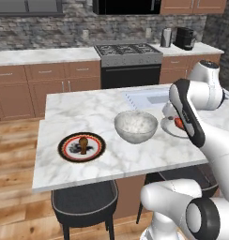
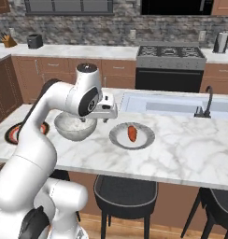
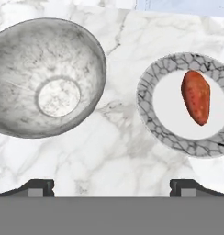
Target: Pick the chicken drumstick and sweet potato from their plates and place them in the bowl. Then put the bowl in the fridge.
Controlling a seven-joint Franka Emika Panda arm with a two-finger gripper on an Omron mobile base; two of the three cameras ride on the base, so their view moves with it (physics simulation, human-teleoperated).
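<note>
The chicken drumstick (image 1: 82,143) stands on the red-rimmed plate (image 1: 64,148) at the left of the island counter. The bowl (image 1: 135,125) (image 3: 22,59) sits empty in the middle. To its right the sweet potato (image 2: 132,133) (image 3: 196,96) lies on the grey plate (image 2: 117,138) (image 3: 148,114). My gripper (image 3: 112,187) (image 2: 106,116) hovers open above the counter between the bowl and the grey plate, pointing down, with nothing between its fingers. In the left base view my arm covers part of the grey plate. The fridge is out of view.
A sink (image 2: 172,105) with a dark faucet (image 2: 207,100) is set into the island behind the grey plate. Dark stools (image 1: 83,201) (image 2: 125,193) stand under the island's near edge. A stove (image 1: 128,54) sits on the back wall.
</note>
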